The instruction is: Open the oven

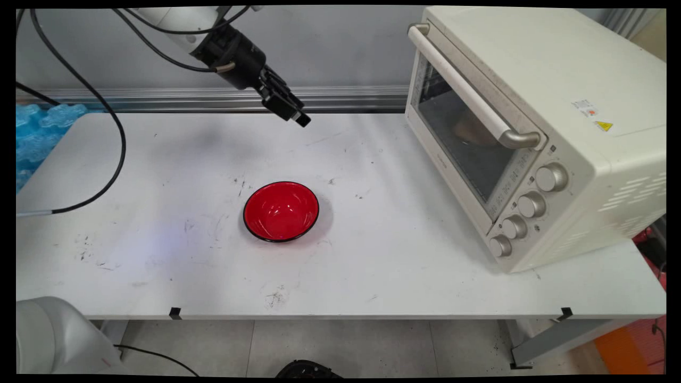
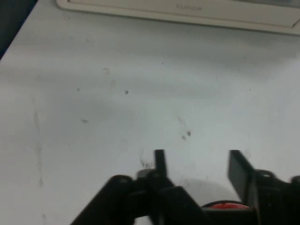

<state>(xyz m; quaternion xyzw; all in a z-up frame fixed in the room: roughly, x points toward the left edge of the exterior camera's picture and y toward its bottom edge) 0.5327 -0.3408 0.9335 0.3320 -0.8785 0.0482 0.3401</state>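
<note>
The hand (image 1: 296,113) is seen raised above the far part of the table (image 1: 372,276), near the wall, and it is tilted down toward the right side of the picture. Its two fingers are held apart with a clear gap between them, and nothing is grasped; in the hand view only bare table surface is seen between the fingertips. The nearest thing to the hand is a red bowl (image 1: 281,210) with a black rim, which stands upright on the table, about in the middle of it. From the hand the bowl lies toward the near edge of the table and lower, almost straight in front of the camera side, well apart from the fingers and not touched by them. In the hand view only a small red part of the bowl (image 2: 224,205) is shown at the bottom edge, behind the linkage. A cream toaster oven (image 1: 532,133) with its door closed is placed on the right of the table, well apart from the bowl; a brown thing is seen dimly behind its glass, and it cannot be told what it is
</note>
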